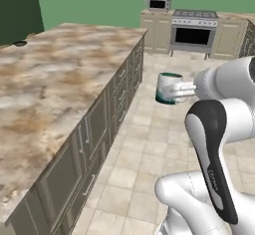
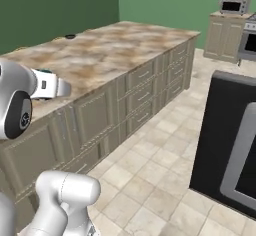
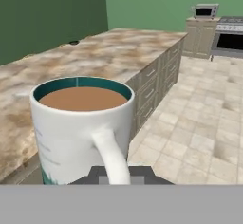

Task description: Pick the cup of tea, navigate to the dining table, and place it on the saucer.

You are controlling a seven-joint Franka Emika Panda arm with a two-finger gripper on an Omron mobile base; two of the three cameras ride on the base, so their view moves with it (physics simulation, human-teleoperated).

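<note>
cup of tea (image 3: 80, 133) upright, base cut off | fingers (image 3: 102, 173) clamped on handle, mostly hidden | saucer (image 1: 20, 44) probably partway along far long edge

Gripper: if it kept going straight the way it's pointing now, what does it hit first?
The gripper is shut on the cup of tea. Straight ahead lies the long drawer side of the marbled counter; the cup looks level with its top edge, but depth is unclear.

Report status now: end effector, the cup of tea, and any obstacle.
End effector shut on cup of tea by its handle, cup upright over the floor. Saucer partway along far long edge of dining table. Nothing in the way.
</note>
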